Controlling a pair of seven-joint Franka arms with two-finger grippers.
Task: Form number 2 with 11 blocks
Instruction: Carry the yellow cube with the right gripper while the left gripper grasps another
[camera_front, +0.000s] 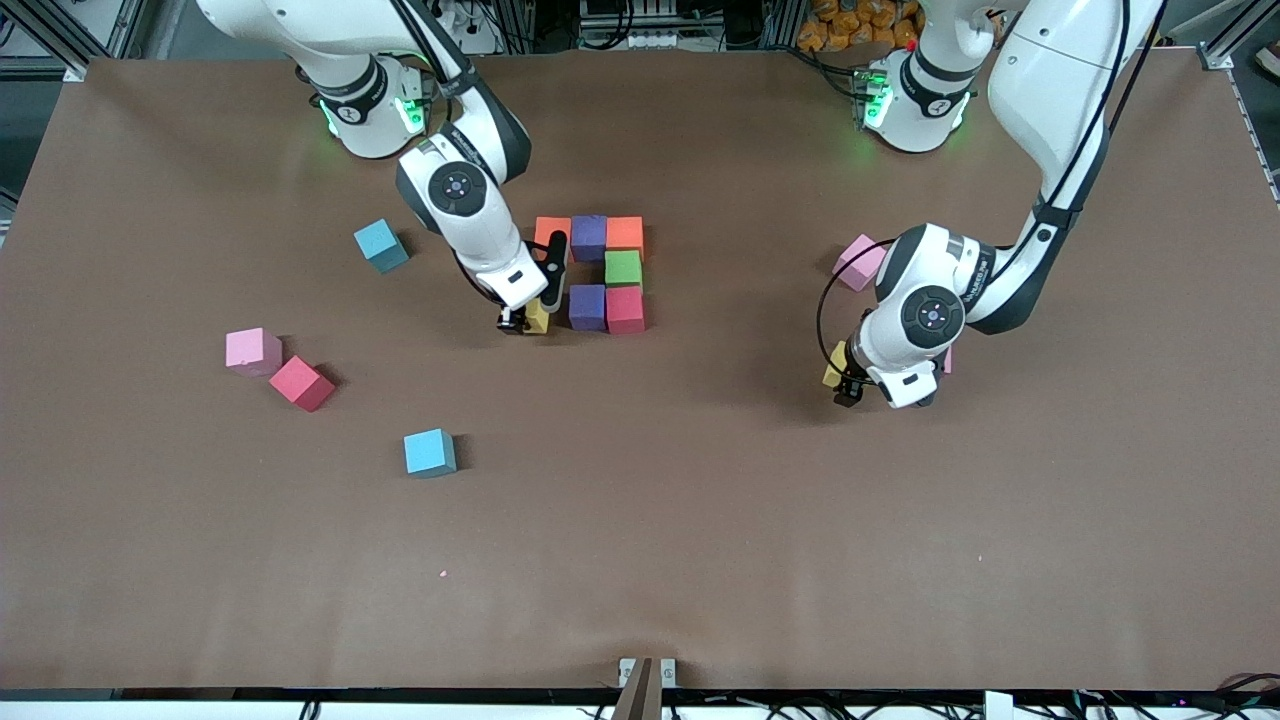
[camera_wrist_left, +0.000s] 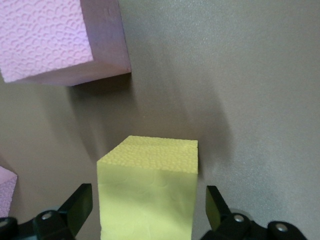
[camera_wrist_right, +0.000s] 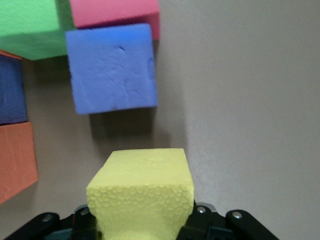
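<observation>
At mid-bench, the figure so far: we count six blocks set close together on the bench (camera_front: 700, 520). An orange block (camera_front: 548, 230), the farther purple block (camera_front: 589, 237) and a second orange block (camera_front: 625, 234) make the row farthest from the front camera. The green block (camera_front: 623, 268) comes next, then the red block (camera_front: 625, 309) and the nearer purple block (camera_front: 587, 307).
Right hand (camera_front: 522, 322): closed on a yellow block (camera_front: 537, 316), pinching it by two opposite faces, low over the bench just beside the nearer purple block, toward the right arm's end. We cannot tell whether the block touches the bench.
Left hand (camera_front: 848, 392): wide open and lowered around a second yellow block (camera_wrist_left: 150, 195). The fingers (camera_wrist_left: 75, 207) stand clear of its sides, so nothing is gripped.
Neighbours at the left arm's end: a pink block (camera_front: 860, 262) lies farther from the camera. An edge of another pink block (camera_wrist_left: 5, 185) shows close by.
Loose stock at the right arm's end: two sky blue blocks (camera_front: 381, 245) (camera_front: 430, 452), a pink one (camera_front: 252, 351) and a red one (camera_front: 300, 383).
Handling, as we judge it: the foam cubes look light, soft and matte, so they should yield a little under a pinch and slip little.
Where to hold: two opposite flat faces, about mid-height, with the fingers square to them.
Heading and long axis: a cube has no long axis, so only its turn matters. The held block's faces run roughly parallel to the nearer purple block's. The loose red one sits turned.
</observation>
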